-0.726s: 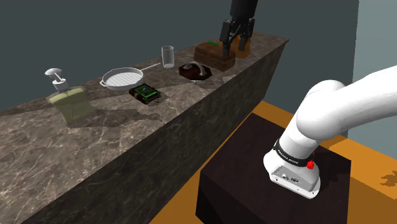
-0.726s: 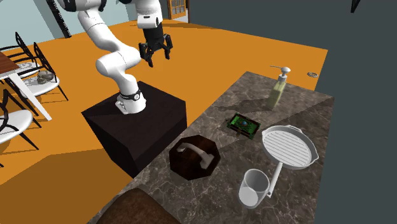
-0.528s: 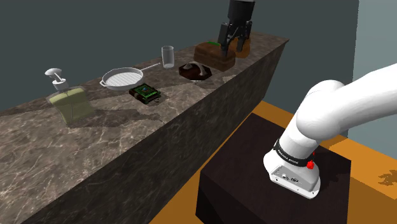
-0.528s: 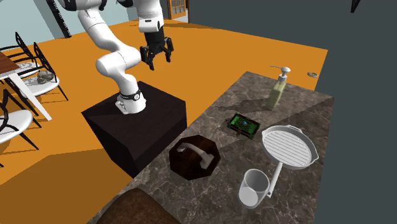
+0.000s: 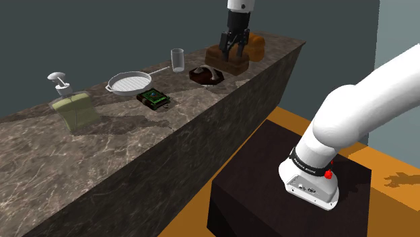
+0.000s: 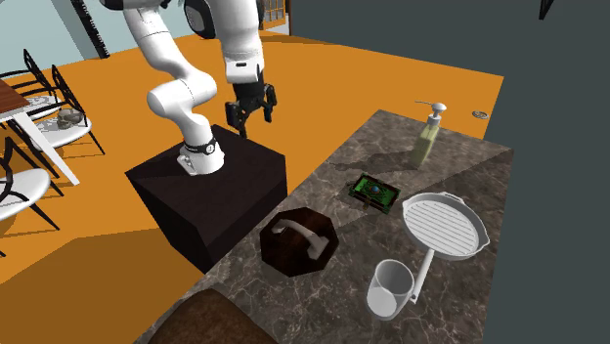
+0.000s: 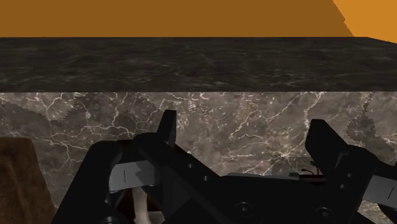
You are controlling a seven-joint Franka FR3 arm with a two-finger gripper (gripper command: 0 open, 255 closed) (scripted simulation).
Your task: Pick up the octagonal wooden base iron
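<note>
Swinging in from the counter's end, the gripper [image 5: 234, 50] [image 6: 254, 117] now hangs nearer the iron, fingers spread apart, holding nothing. The dark octagonal iron [image 5: 207, 75] [image 6: 297, 243], pale-handled, sits on the marble counter [image 5: 134, 128] just beside a brown block [image 5: 217, 60].

- The table [image 5: 134, 134] is dark stone, marble-like, with pale veins and a dull polish.
- The iron [image 5: 206, 75] sits on an octagonal base of dark, reddish wood with a faint sheen. Its handle is pale and smooth.
- Near the iron, the glass [image 5: 177, 60] is clear and shiny.
- Farther from the iron, the pan [image 5: 128, 83] is pale grey, ribbed inside, and matt.
- The fingers [image 7: 167, 130] are matt black, and the arm [image 5: 363, 108] is glossy white.
- The stand [image 5: 269, 168] is dark and matt.
</note>
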